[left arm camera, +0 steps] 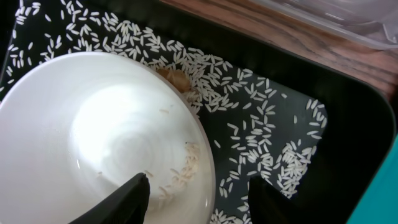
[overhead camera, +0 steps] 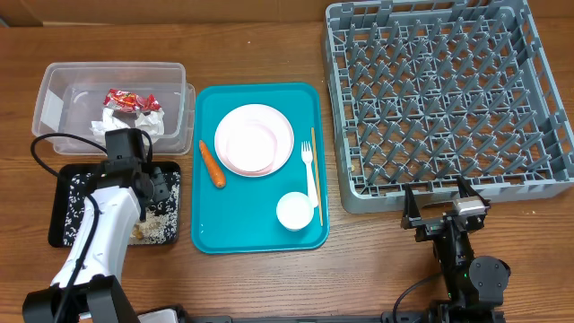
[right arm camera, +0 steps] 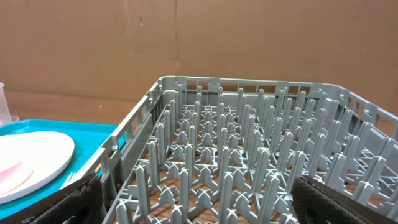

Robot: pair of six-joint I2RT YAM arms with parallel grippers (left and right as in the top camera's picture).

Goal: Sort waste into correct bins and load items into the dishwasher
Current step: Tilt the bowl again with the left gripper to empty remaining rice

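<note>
The white bowl (left arm camera: 93, 137) rested in the black tray (left arm camera: 354, 155). The left tool (left arm camera: 200, 194) was closing on its rim, one finger inside and one outside. A few grains clung inside the bowl just ahead of the inner finger. Loose rice (left arm camera: 249, 124) and a beige scrap (left arm camera: 177, 79) lay on the tray beyond the rim.

To empty it well, the bowl likely needed a steep tilt and a light shake. Its rim should stay over the tray so nothing reached the surface (overhead camera: 269, 278).

The right tool (overhead camera: 439, 205) waited with jaws apart, holding nothing, the dish rack (overhead camera: 336, 108) straight ahead of it.
</note>
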